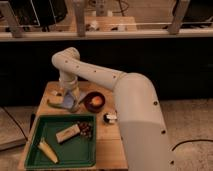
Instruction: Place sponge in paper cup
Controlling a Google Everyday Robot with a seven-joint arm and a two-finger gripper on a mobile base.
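The white arm bends down from the middle of the frame to the left-centre, where its claw (70, 98) hangs low over the back left part of the wooden tabletop (107, 145). The small light-blue soft sponge (69, 100) shows right at the claw. Whether the claw is clenched on it or has let go cannot be told.

The pale paper cup is not clearly made out; it may sit beneath the claw, hidden by wrist and sponge. Just right of the claw stands the brown bowl with orange contents (95, 101). The green plastic tray (35, 150) at lower left holds a tan rectangular block (67, 133). The arm's thick forearm covers the tabletop's right side.
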